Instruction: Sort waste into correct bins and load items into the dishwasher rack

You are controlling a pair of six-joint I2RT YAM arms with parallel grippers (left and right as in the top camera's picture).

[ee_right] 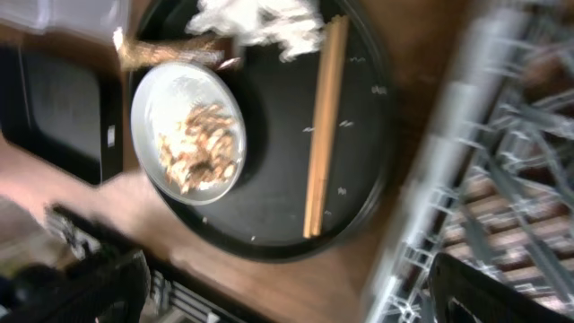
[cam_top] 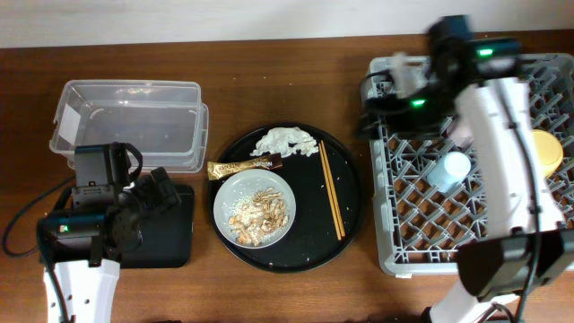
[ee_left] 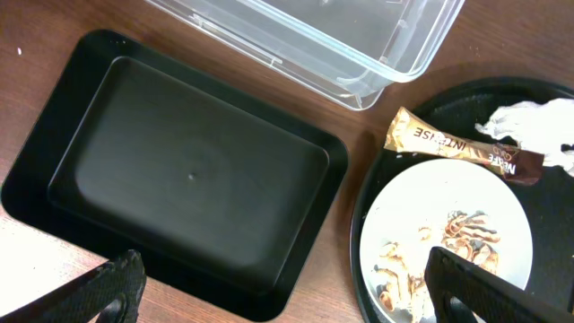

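At the near left corner of the tabletop the left jaws hang wide open and empty above the shallow black tray, which is bare inside. In the left wrist view their two tips sit far apart, the left over its near rim, the right over the plate.

At the middle of the tabletop lies the large round black tray. On its near left part rests the pale grey plate, holding the beige food scraps. The wooden chopsticks lie side by side on the tray's right part, running near to far, apart from the plate. Across the plate's far rim lies the brown-and-gold snack wrapper. The crumpled white tissue sits at the tray's far rim, touching the wrapper's right end.

The grey dishwasher rack fills the right edge of the tabletop. The blue cup stands among its pegs, and the yellow bowl lies toward its right side, partly hidden by the right arm.

At the far left corner sits the clear plastic tub, just beyond the black tray.

The right jaws hover at the rack's far left corner. Their wrist view is blurred, yet shows them spread wide with nothing between.
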